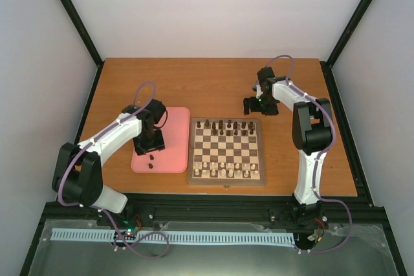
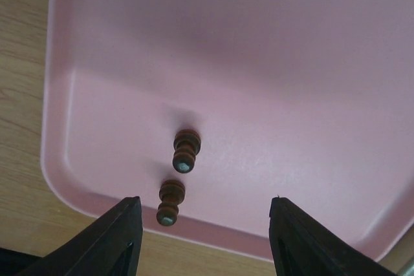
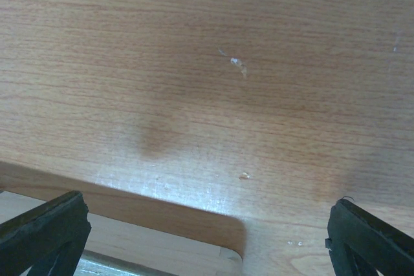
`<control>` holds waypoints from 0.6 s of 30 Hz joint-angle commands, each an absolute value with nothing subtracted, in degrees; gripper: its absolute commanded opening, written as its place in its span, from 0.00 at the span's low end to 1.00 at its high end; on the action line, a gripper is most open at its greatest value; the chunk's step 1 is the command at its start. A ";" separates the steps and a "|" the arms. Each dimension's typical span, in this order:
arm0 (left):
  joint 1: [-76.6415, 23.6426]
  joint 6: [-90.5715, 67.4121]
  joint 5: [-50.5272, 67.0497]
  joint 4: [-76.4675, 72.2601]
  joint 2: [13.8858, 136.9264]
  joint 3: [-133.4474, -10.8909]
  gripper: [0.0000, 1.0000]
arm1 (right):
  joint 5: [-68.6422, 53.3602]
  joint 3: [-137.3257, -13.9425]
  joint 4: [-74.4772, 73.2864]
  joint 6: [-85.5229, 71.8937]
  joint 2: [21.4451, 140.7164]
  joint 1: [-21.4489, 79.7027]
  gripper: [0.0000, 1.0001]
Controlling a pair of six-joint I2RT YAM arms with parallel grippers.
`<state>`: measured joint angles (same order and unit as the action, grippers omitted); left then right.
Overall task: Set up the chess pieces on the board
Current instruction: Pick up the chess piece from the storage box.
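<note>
The board (image 1: 192, 153) lies mid-table. Several dark chess pieces (image 1: 225, 125) stand on its two far rows, and pale pieces fill the near rows. Two more dark chess pieces stand upright on the pink tray (image 1: 176, 127), one (image 2: 186, 150) farther in and one (image 2: 170, 202) by the tray's near rim. My left gripper (image 2: 204, 244) hovers part open over the tray, farther in than both pieces, with nothing between its fingers. My right gripper (image 1: 253, 105) hangs open and empty beyond the board's far right corner (image 3: 129, 244).
The tray lies directly left of the board, their edges almost touching. Black frame posts and white walls enclose the wooden table (image 1: 213, 82). The right wrist view shows bare tabletop (image 3: 226, 95) beneath the open jaws.
</note>
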<state>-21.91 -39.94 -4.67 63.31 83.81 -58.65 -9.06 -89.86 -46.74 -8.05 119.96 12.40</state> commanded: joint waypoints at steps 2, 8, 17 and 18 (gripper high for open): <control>-20.04 -43.12 -2.22 56.35 82.42 -55.73 0.54 | -9.38 -89.69 -46.52 -7.95 119.19 12.25 1.00; -19.47 -42.86 -0.90 55.55 83.66 -54.01 0.44 | -9.59 -89.45 -46.36 -8.00 119.17 12.28 1.00; -15.69 -43.15 2.30 52.93 83.00 -48.56 0.45 | -9.86 -89.49 -46.40 -8.00 119.66 12.26 1.00; -15.30 -42.94 2.24 52.91 82.91 -48.49 0.45 | -9.87 -89.62 -46.41 -8.04 119.69 12.30 1.00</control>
